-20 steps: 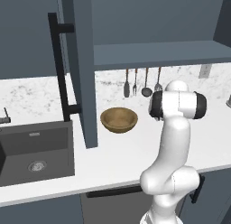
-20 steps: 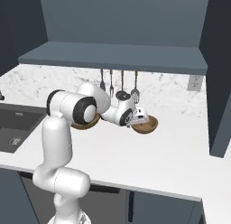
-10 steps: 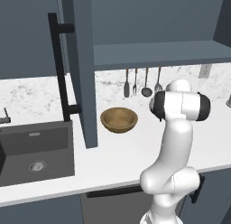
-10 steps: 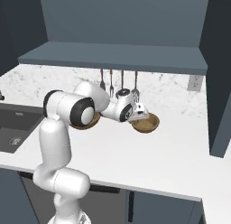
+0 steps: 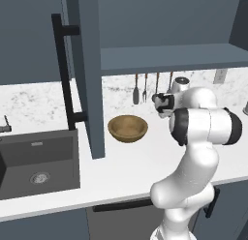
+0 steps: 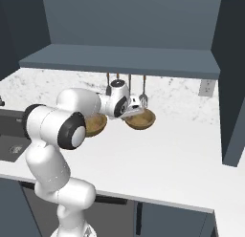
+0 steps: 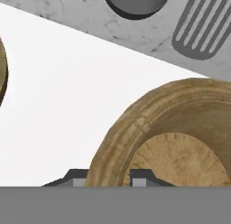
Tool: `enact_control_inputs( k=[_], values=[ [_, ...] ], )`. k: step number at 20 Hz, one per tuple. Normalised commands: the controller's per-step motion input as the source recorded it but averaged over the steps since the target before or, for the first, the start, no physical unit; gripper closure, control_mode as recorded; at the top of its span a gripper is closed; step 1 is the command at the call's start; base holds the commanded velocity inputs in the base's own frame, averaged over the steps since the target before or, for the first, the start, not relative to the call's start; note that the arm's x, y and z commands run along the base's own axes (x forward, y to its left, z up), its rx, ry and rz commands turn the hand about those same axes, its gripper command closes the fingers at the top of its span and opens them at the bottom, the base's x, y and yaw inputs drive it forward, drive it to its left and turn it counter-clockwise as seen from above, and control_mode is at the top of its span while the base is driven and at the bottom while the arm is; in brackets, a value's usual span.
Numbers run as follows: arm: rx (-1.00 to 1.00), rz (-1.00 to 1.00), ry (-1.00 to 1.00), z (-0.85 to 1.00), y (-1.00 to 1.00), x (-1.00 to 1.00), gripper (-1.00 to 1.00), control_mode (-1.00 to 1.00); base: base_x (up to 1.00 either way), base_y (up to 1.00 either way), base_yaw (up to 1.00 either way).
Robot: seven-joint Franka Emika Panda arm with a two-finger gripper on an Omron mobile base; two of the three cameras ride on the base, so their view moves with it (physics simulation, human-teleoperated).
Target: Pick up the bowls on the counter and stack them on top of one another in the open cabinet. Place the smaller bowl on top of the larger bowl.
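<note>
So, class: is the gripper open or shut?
Shut on the smaller bowl: one fingertip outside its rim, the other inside, in the hand view.

Dark utensils hang in a row against the white marbled backsplash, among them a ladle and a slotted spatula, while a dark grey sink with a round drain sits at the left.

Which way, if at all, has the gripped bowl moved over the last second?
Yes. The bowl, clamped in the end effector, has risen slightly and shifted left, closer to the hanging spatula.
</note>
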Motion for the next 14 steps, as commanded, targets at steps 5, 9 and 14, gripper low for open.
enact_control_inputs(
  k=[5,9,14],
  values=[
    [0.02,0.13,0.00,0.20,1.00,-0.13,1.00,-1.00,0.00,0.00,0.00],
    [0.00,0.08,0.00,0.14,1.00,0.00,1.00,-1.00,0.00,0.00,0.00],
    [0.00,0.06,0.00,0.02,1.00,0.00,1.00,-1.00,0.00,0.00,0.00]
  ],
)
